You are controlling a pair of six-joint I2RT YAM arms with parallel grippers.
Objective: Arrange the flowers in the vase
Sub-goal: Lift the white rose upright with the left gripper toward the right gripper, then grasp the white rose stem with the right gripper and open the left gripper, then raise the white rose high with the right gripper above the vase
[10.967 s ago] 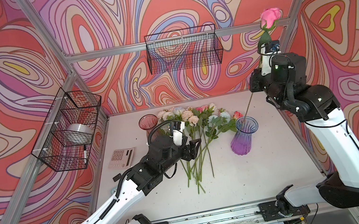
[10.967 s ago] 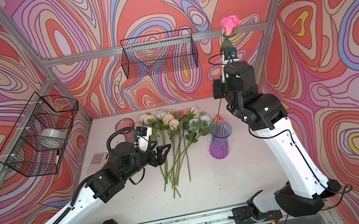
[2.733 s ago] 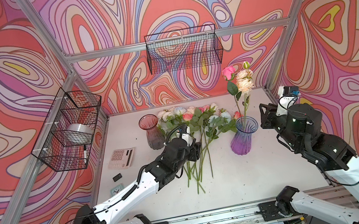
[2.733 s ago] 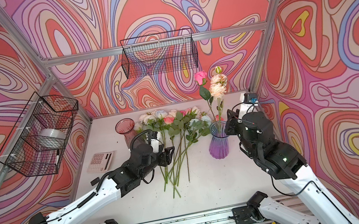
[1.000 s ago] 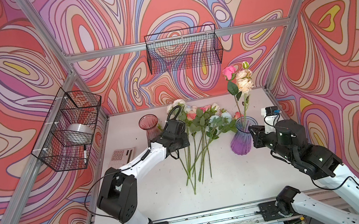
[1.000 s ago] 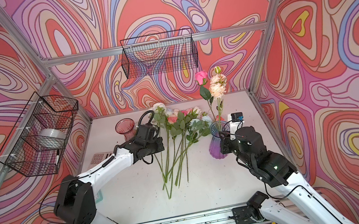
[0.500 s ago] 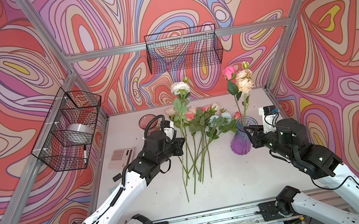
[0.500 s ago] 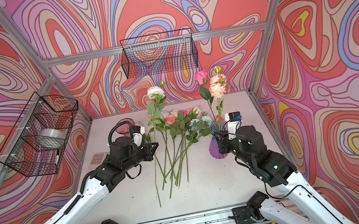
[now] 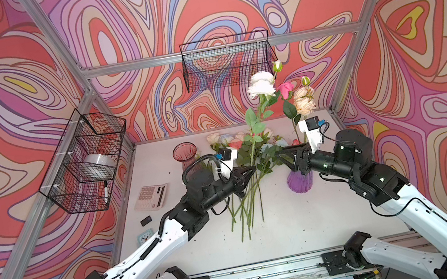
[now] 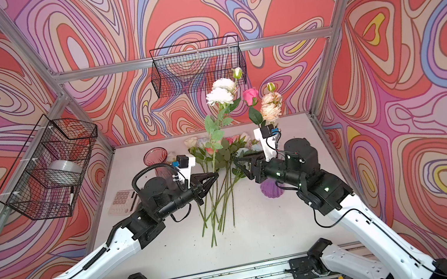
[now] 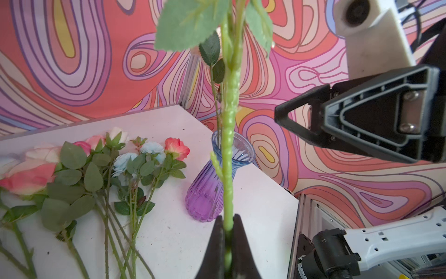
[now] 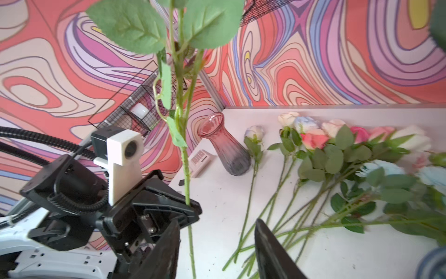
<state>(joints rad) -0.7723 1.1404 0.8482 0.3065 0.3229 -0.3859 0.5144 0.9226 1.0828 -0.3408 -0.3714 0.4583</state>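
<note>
My left gripper (image 9: 250, 170) (image 11: 227, 218) is shut on the green stem (image 11: 229, 145) of a white flower (image 9: 261, 85) (image 10: 220, 94) and holds it upright above the table. My right gripper (image 9: 280, 155) (image 12: 214, 232) stands open just right of that stem, facing the left gripper (image 12: 193, 207), with nothing between its fingers. The purple glass vase (image 9: 299, 183) (image 11: 205, 198) stands behind and below the right gripper. It holds a pink rose (image 9: 286, 88) and a peach bloom (image 9: 303, 99). Several more flowers (image 9: 248, 148) (image 12: 337, 154) lie in a pile on the white table.
A red glass vase (image 9: 185, 154) stands at the back left. A calculator (image 9: 151, 197), a small black block (image 9: 146, 221) and a little clock (image 9: 145, 238) lie by the left edge. Wire baskets hang on the left wall (image 9: 86, 161) and the back wall (image 9: 228, 61).
The left gripper has lifted the white flower out of the pile, turned it upright and carried it right towards the right gripper. The right gripper's jaws have opened.
</note>
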